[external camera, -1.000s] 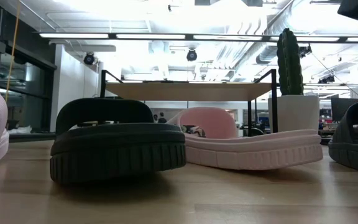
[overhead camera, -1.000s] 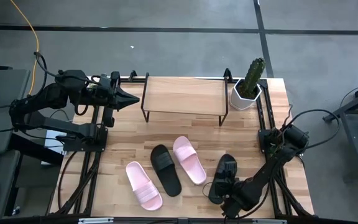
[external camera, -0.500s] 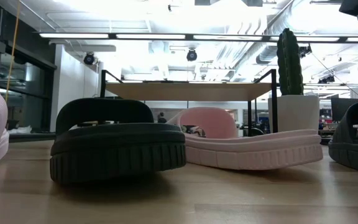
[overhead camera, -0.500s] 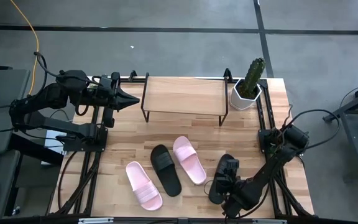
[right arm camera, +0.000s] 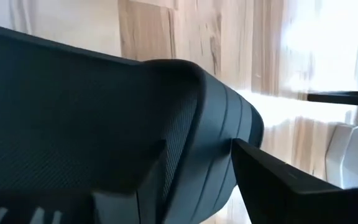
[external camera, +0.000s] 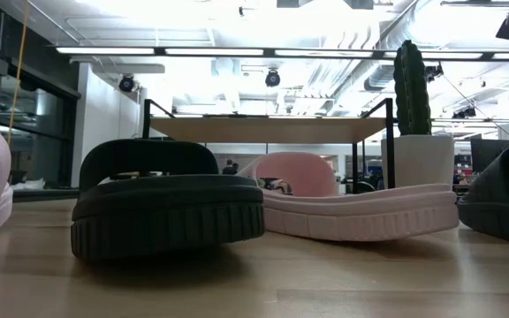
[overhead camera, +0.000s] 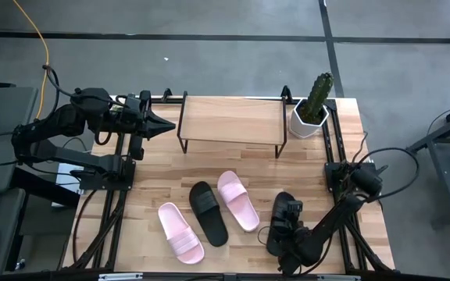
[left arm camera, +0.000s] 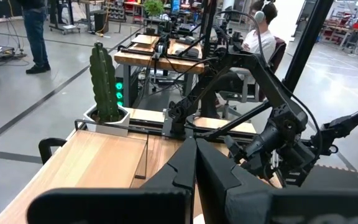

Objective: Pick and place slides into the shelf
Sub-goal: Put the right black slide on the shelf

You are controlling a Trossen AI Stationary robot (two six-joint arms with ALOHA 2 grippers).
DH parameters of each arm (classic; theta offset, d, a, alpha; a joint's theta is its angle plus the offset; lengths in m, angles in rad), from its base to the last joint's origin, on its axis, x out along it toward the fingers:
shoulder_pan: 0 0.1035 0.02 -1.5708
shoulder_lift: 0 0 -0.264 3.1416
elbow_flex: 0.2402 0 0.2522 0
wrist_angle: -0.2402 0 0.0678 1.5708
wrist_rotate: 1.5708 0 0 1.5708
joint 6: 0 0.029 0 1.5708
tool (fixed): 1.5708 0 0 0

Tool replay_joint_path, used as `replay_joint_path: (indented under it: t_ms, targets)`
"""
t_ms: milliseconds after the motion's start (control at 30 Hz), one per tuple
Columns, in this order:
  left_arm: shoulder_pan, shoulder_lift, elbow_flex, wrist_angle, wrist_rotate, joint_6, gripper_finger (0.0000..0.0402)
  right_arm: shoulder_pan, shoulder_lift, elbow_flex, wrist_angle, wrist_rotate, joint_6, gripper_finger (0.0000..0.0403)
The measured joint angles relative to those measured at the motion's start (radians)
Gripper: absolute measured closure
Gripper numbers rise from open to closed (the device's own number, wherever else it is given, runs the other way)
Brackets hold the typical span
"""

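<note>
Four slides lie sole-down on the table's near half: a pink slide (overhead camera: 180,232), a black slide (overhead camera: 209,212), a second pink slide (overhead camera: 237,200) and, farthest right, a second black slide (overhead camera: 281,212). My right gripper (overhead camera: 287,226) is low over that right black slide (external camera: 502,199) and part open; its strap fills the right wrist view. The shelf (overhead camera: 231,121) stands on its thin dark legs at the far edge, its plank top bare. My left gripper (overhead camera: 165,125) waits shut, raised beside the shelf's left end. My right gripper is part open around the right black slide's strap (right arm camera: 216,124). One finger (right arm camera: 129,177) is inside, under the strap's meshed lining, and the other finger (right arm camera: 278,186) is outside it. The fingers come slanting down from the table's near side. The slide sits tilted, its sole resting on the table.
A potted cactus (overhead camera: 312,109) stands by the shelf's right end. Metal frame rails run along the table's left and right edges. Bare wood lies between the shelf and the slides. People show in the room beyond in the left wrist view.
My right gripper has crept toward the table's far edge, over the right black slide. The slide has shifted with it and now sits more tilted in the low view.
</note>
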Motion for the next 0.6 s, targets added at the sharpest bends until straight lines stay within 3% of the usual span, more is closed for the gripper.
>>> replay_joint_path:
  t_ms: [333, 600]
  targets:
    - [0.000, 0.000, 0.000, -0.004, 0.000, 0.000, 0.0401, 0.000, 0.010, 0.000, -0.007, 0.034, 0.043, 0.0253]
    - [0.000, 0.000, 0.000, -0.007, 0.000, 0.000, 0.0401, -0.001, 0.010, 0.000, -0.014, 0.036, 0.051, 0.0376]
